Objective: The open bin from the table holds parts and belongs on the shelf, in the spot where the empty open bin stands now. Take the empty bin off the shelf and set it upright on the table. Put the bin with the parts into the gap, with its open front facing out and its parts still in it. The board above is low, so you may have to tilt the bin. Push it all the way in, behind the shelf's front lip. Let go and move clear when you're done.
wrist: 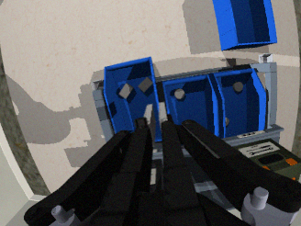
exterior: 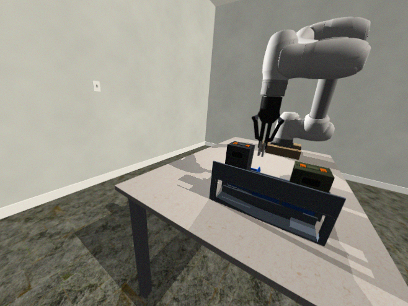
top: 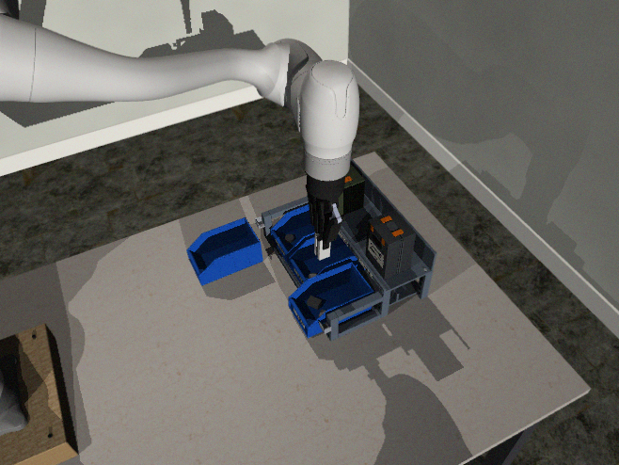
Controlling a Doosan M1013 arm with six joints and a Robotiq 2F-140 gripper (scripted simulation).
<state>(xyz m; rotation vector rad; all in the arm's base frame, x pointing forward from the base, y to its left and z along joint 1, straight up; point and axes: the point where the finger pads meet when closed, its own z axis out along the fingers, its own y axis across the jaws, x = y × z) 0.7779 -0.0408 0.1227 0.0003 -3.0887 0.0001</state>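
Note:
The empty blue bin (top: 225, 249) stands upright on the table, left of the grey shelf (top: 350, 260); it also shows in the wrist view (wrist: 242, 12). Three blue bins sit in the shelf. The near one (top: 332, 295) holds grey parts and juts out past the shelf front more than the other two; it also shows in the wrist view (wrist: 130, 100). My gripper (top: 324, 249) hangs straight down above the wall between this bin and the middle bin (wrist: 190, 106). Its fingers are shut and hold nothing. From behind, it (exterior: 261, 152) stands clear above the shelf (exterior: 273, 204).
A black box with orange tabs (top: 389, 245) and a green box (top: 357, 187) stand on the shelf's top board, close to the right of my gripper. The arm's wooden base block (top: 29, 400) is at the table's left edge.

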